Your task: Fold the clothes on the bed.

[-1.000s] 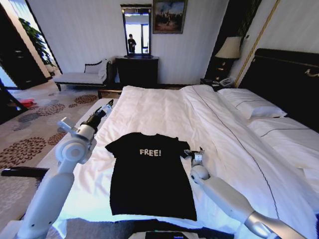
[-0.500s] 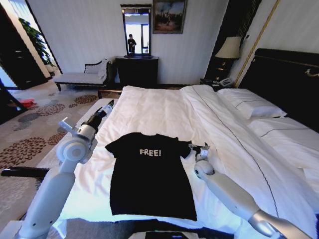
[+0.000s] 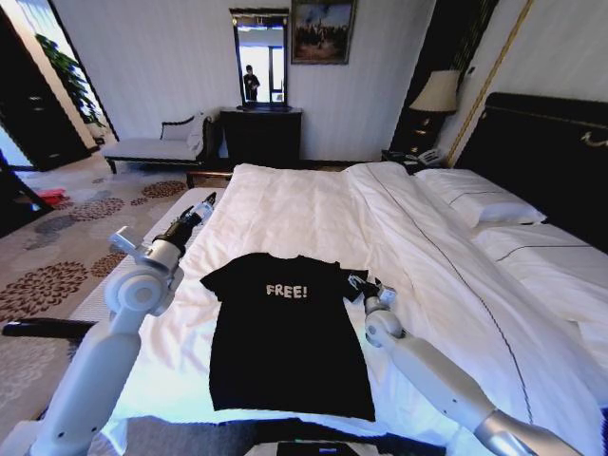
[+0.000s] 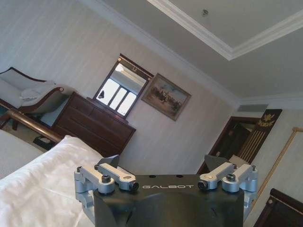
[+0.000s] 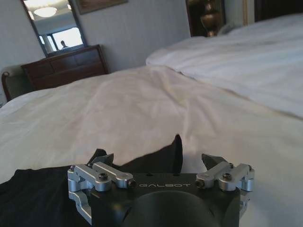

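T-shirt (image 3: pixel 288 332): flat on the bed (image 3: pixel 418 237), print up, unfolded.
Right gripper (image 3: pixel 365 285): fingers apart, at the shirt's right sleeve — likely the first fold's grasp; next, close on the cloth.
Left gripper (image 3: pixel 208 202): fingers apart, raised off the bed's edge.

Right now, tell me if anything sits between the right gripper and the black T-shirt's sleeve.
Nothing visible does. The right gripper is open at the edge of the T-shirt, with the sleeve tip rising between its fingers over bare white duvet. The left gripper is raised off to the left of the bed, open.
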Tool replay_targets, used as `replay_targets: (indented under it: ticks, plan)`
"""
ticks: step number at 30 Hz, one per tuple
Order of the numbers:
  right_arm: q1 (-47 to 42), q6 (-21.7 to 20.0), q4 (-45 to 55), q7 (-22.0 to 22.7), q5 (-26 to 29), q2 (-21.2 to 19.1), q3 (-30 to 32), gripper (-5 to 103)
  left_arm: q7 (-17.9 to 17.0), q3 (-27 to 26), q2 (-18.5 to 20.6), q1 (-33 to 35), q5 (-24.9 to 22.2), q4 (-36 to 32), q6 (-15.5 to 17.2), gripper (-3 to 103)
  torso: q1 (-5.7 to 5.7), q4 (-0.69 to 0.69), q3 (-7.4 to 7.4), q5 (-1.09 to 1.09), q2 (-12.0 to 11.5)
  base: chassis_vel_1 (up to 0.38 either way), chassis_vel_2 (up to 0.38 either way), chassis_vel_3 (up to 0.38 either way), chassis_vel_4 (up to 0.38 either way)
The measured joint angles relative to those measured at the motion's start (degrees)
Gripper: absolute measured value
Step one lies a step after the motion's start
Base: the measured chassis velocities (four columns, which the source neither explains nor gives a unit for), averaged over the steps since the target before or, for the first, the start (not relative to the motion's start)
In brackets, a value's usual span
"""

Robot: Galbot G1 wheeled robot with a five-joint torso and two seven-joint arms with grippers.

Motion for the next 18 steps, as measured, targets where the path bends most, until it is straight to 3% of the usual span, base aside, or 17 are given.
replay_targets:
  ticks: [5, 8, 10, 12, 18]
  plan:
    - [-0.9, -0.7, 1.3, 1.6, 3.6, 0.5, 0.6, 96, 0.0, -0.1, 0.1, 0.3, 0.1, -0.1, 0.0, 100, 0.00, 0.00, 0.00, 0.00, 0.0, 0.000, 0.000, 0.000, 0.000]
    - [-4.0, -1.1, 6.5, 3.5, 5.8, 0.5, 1.8, 80, 0.0, -0.2, -0.1, 0.4, 0.2, 0.1, 0.0, 100, 0.00, 0.01, 0.00, 0.00, 0.0, 0.000, 0.000, 0.000, 0.000]
    - [-4.8, -1.1, 7.9, 3.9, 6.2, 0.4, 2.3, 80, 0.0, -0.2, -0.1, 0.4, 0.3, 0.1, 0.0, 100, 0.00, 0.01, 0.00, 0.00, 0.0, 0.000, 0.000, 0.000, 0.000]
    - [-7.7, -1.2, 12.4, 4.7, 7.5, 0.1, 3.8, 71, 0.0, 0.1, -0.6, 0.4, 0.8, 0.4, 0.0, 100, 0.00, -0.01, 0.00, -0.01, 0.0, 0.000, 0.000, 0.000, 0.000]
    - [-11.1, -1.1, 15.6, 4.7, 8.2, 0.4, 5.3, 68, 0.0, 0.8, -1.2, 0.0, 1.4, 0.9, 0.0, 100, 0.00, -0.01, 0.00, 0.00, 0.0, 0.000, 0.000, 0.000, 0.000]
